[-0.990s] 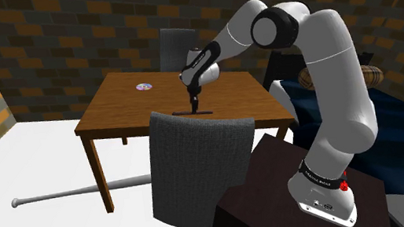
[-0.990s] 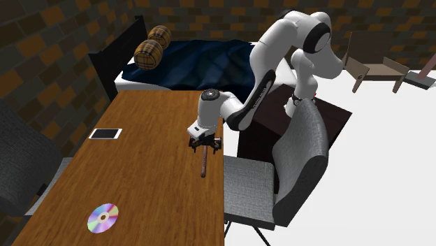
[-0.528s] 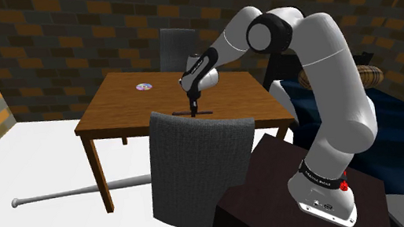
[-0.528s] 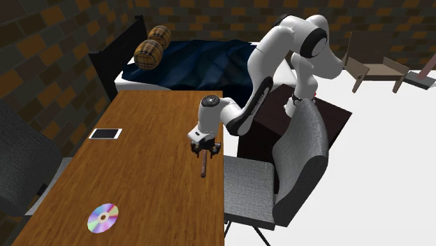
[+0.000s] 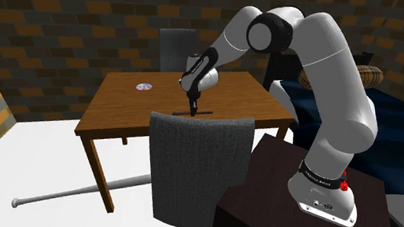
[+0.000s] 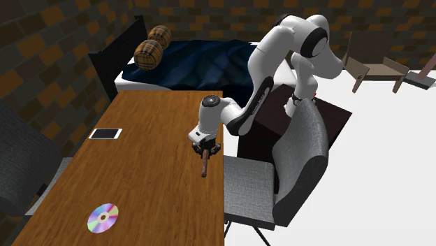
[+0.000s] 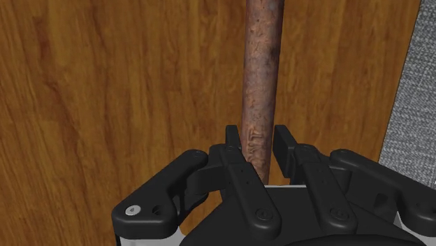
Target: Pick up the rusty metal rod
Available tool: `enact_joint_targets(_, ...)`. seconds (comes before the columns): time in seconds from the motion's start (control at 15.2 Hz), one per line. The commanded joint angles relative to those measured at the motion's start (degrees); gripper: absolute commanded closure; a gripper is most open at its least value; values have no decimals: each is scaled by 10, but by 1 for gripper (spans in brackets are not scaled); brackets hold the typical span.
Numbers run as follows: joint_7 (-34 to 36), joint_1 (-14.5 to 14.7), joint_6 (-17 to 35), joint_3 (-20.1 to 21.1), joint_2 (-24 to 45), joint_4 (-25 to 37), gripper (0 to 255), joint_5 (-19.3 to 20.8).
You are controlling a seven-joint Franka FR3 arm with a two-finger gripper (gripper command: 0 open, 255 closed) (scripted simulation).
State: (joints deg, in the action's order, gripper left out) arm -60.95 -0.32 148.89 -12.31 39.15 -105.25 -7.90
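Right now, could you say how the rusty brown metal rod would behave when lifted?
The rusty brown rod looks straight and solid, so probably stiff and fairly heavy. Its rough, pitted surface should resist slipping in the black gripper clasping it. Being round, it could roll on the wooden table if released.

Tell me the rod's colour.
Mottled reddish-brown, rusty-looking rod; clearest in the wrist view.

Bedroom at home: bed (image 6: 195, 59), brick wall (image 5: 64, 38), wooden table (image 6: 140, 175), grey chair (image 5: 199, 164).
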Motion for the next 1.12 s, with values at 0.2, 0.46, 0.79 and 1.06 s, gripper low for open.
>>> enact_joint_targets(0.2, 1, 1, -14, -5, -15, -1, 255, 4)
enact_joint_targets(0.46, 3, 6, -34, -10, -39, -5, 255, 9)
enact_joint_targets(0.79, 6, 11, -60, -17, -67, -6, 255, 16)
enact_joint_targets(1.06, 9, 13, -77, -20, -84, -6, 255, 21)
